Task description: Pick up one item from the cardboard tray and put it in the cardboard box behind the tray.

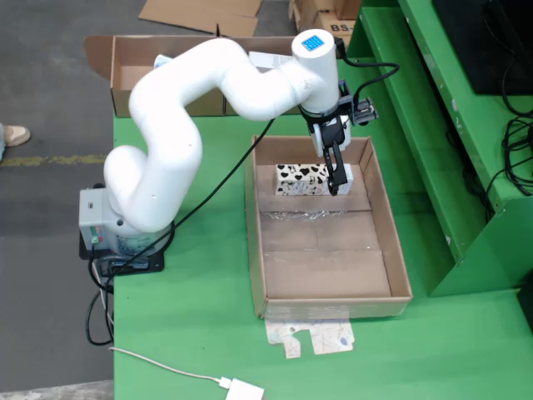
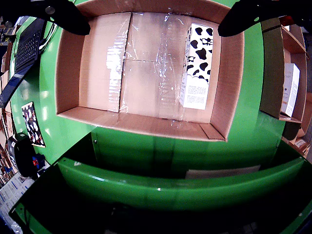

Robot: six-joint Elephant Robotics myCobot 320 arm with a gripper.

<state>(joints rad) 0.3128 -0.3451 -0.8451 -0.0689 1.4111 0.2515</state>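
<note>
Green table (image 1: 208,333) fills most of the fixed view; grey floor on the left, green shelving (image 1: 450,150) on the right. White arm (image 1: 175,125) stands on its base at the table's left edge and reaches right over the tray (image 1: 400,250). Tray is open cardboard with a clear-taped floor. A box (image 1: 125,62), flaps open, sits at the far table edge beyond it. One carton (image 1: 304,179), cow-spotted black on white, lies flat against the tray's far wall; its small print is unreadable. Gripper (image 1: 336,171) hangs at the carton's right end, fingers spread; wrist view shows both dark fingers (image 2: 66,17) wide apart, carton (image 2: 197,66) between and below them. Blue square label (image 1: 314,42) on the wrist joint. White adapter (image 1: 244,390) with cable at the near edge.
</note>
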